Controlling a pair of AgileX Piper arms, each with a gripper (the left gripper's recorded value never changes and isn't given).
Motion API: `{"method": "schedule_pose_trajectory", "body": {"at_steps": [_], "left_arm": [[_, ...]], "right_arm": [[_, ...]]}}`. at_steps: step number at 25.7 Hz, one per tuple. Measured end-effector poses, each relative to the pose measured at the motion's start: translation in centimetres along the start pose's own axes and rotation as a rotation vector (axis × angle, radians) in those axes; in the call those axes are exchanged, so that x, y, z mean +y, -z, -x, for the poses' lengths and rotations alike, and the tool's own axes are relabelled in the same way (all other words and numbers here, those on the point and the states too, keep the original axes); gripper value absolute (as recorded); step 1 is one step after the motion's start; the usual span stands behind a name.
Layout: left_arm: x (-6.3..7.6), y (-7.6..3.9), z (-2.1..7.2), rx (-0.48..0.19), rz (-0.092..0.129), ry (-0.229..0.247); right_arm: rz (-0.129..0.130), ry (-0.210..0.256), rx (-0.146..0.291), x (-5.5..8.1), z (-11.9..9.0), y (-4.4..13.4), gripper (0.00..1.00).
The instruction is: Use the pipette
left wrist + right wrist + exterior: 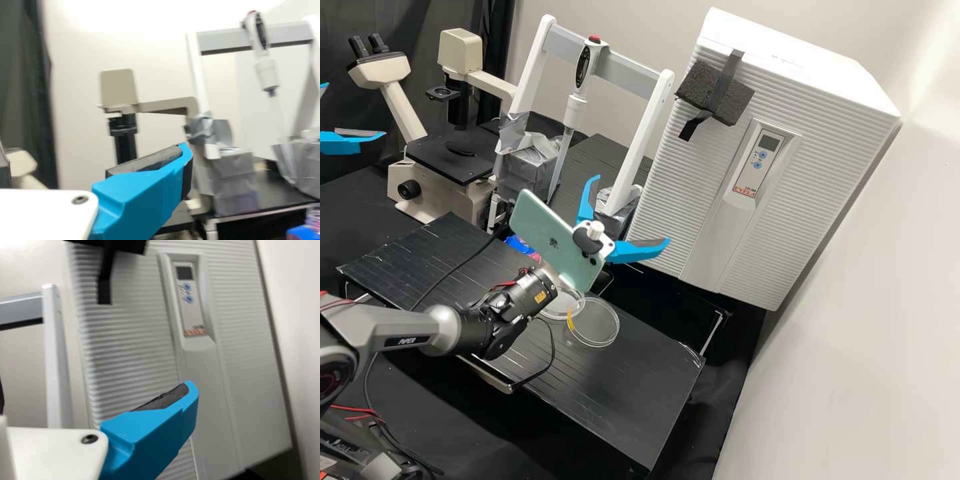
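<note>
A white-and-black handheld pipette (576, 100), red button on top, hangs near-upright, tip down, from a white frame (633, 70) at the black bench's (620, 400) eleven o'clock.

1. Red lettering (745, 191) is sitting at the foot of the control panel on the white machine (800, 133), right of centre in the high view, too small to make out.
2. Small white print (404, 341) is showing on the right arm (447, 323), lower left.
3. An orange label (539, 297) is carrying unreadable dark marks near the centre.
</note>
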Motion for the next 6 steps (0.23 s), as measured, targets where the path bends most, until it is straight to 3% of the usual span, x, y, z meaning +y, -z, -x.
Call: {"method": "schedule_pose_trajectory", "body": {"at_steps": [3,6], "left_arm": [[0.1,0.1,0.97,0.052,-0.03,-0.051],[-0.2,0.4,1.16,0.066,-0.025,-0.047]], "right_arm": [[-0.002,-0.014,0.022,-0.7,0.7,-1.2,1.0],[-0.005,-0.008,0.024,-1.1,1.2,-1.5,1.0]]}}
